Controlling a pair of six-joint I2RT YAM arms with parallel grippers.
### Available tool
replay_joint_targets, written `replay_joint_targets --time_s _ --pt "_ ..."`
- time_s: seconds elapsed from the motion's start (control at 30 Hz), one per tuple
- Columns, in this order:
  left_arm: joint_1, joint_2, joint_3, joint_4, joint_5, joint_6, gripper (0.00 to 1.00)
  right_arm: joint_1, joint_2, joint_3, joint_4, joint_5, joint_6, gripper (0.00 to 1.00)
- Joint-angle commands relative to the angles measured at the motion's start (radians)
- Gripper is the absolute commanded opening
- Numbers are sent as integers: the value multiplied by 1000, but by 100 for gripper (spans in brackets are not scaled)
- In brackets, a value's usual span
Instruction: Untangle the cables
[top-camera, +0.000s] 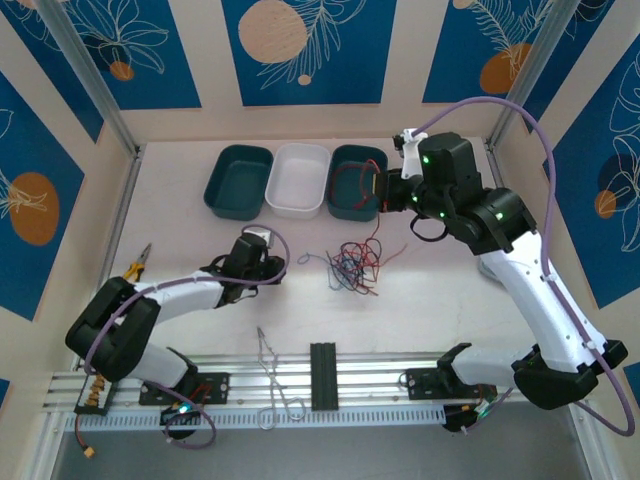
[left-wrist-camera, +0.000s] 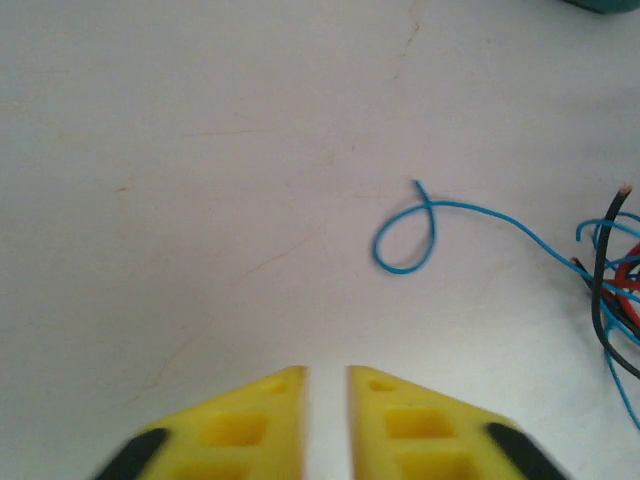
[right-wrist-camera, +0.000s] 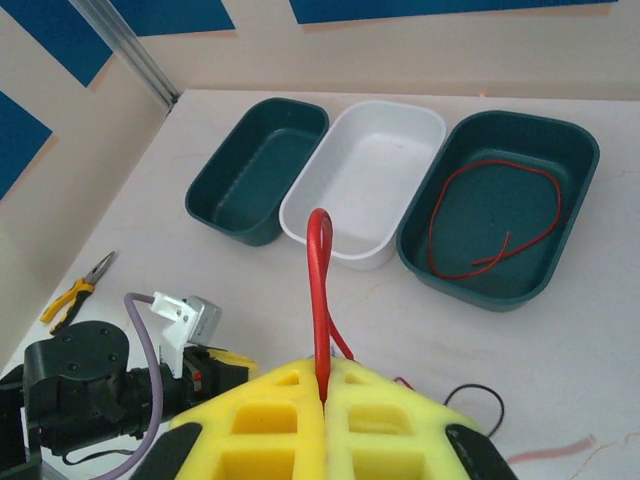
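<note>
**Workspace.** A white table (top-camera: 430, 300) is closed in by patterned walls on three sides and by a grooved aluminium rail (top-camera: 380, 385) along its near edge. Three oblong trays stand touching in a row at the far side: a dark teal plastic tray (top-camera: 238, 180), a white plastic tray (top-camera: 297, 178) and a second dark teal tray (top-camera: 352, 200). Bare surface lies open between the trays and the rail. Yellow-handled pliers (top-camera: 137, 263) lie near the left wall.

**Cables.** A tangle of thin red, black and blue cables (top-camera: 350, 265) sits mid-table, near the trays but apart from them. One blue cable (left-wrist-camera: 405, 235) trails left out of the tangle and ends in a small curl. A loose red cable (right-wrist-camera: 495, 164) lies looped inside the second teal tray.

**Left arm.** The arm lies low across the table from its near-left base. The left gripper (left-wrist-camera: 327, 372) is close to the surface and faces the blue curl without touching it. Its yellow jaws are parted by a narrow slit and hold nothing.

**Right arm.** The arm rises from the near-right base and folds back leftward. The right gripper (right-wrist-camera: 323, 385) hangs by the second teal tray. Its jaws are pressed together on a bent red cable (right-wrist-camera: 320, 290), whose folded end points towards the white tray.
</note>
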Motion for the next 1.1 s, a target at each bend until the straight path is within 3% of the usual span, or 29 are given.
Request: replay_joint_targets --time_s 0.0,0.27,0.4,0.73,1.07 --pt "11 -40 -6 -11 0 21 34 -5 -18 70 6 -45 -26 0" --pt "-30 -136 26 105 185 175 100 -4 35 113 37 -126 -18 0" --pt "-83 -146 44 165 180 232 100 0 85 141 52 -171 -11 0" --pt "-95 -59 72 324 187 106 100 31 199 215 35 -222 -6 0" --pt "-106 47 176 338 199 46 100 41 210 234 38 -224 -10 0"
